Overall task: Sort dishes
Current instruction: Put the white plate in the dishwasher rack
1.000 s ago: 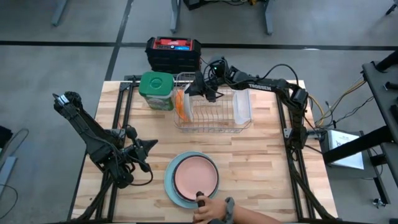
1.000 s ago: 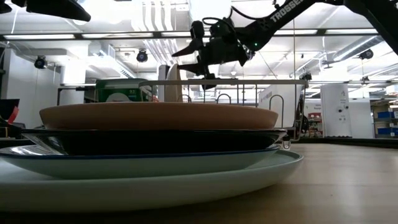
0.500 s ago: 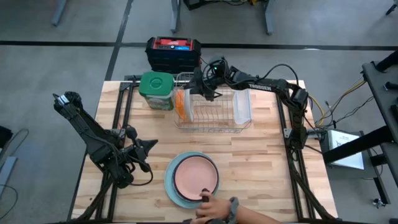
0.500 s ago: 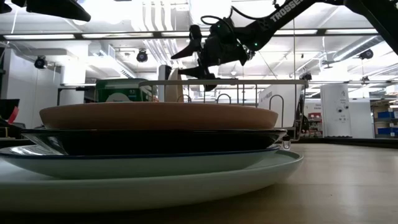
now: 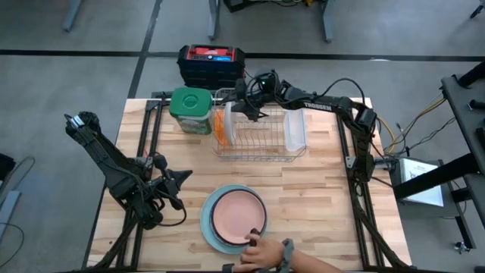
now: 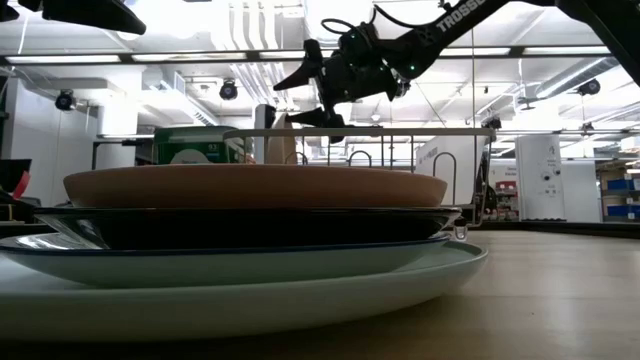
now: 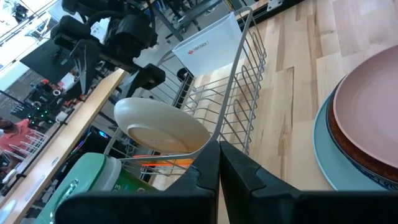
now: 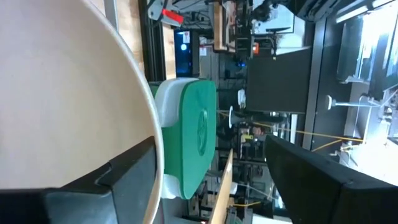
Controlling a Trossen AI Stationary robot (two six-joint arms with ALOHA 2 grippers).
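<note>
A stack of plates (image 5: 235, 216) sits near the table's near edge, the pink one (image 6: 255, 185) on top, a dark one (image 6: 250, 226) and a pale one under it, and the large light blue one (image 6: 300, 300) at the bottom. In the wire rack (image 5: 261, 136), a cream plate (image 7: 161, 127) and an orange plate (image 5: 220, 127) stand on edge at its left end. My right gripper (image 6: 297, 92) hovers open just above the cream plate's rim (image 8: 74, 93). My left gripper (image 5: 184, 176) waits shut, left of the stack.
A person's hand (image 5: 261, 252) rests at the stack's near rim. A green-lidded jar (image 5: 189, 110) stands left of the rack, and a clear tub (image 5: 295, 129) stands in its right end. A black and red box (image 5: 211, 64) sits beyond the far edge.
My right gripper has kept its height over the rack's left end and shifted slightly toward the table's far edge; the cream plate stays standing in the rack. The person's hand has stayed at the stack's rim.
</note>
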